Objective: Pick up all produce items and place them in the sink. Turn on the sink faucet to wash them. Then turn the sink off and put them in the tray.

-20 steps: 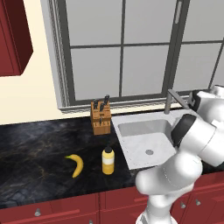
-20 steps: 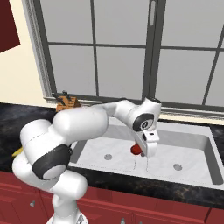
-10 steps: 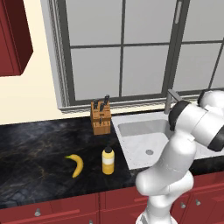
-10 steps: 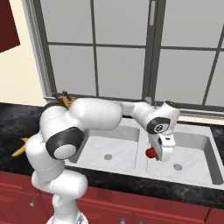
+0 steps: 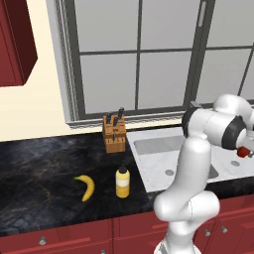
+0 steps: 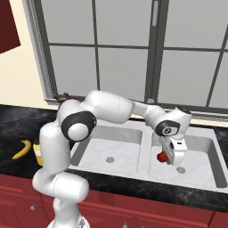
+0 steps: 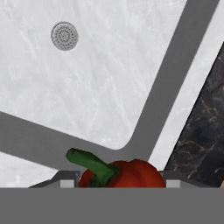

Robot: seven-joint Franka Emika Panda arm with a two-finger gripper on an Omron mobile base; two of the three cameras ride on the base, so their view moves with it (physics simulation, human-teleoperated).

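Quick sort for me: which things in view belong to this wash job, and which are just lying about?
Job: banana on the counter; red fruit in the gripper over the sink.
Lying about: yellow squeeze bottle; knife block.

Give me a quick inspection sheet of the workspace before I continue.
Surface: black marbled counter, double-basin sink set in.
Job's things: banana lying on counter; red fruit held over the right basin.
Clutter: yellow squeeze bottle beside banana; knife block by the window.
Grippers: end effector shut on the red fruit.
Cables: nothing seen.
Surroundings: window, red cabinets.
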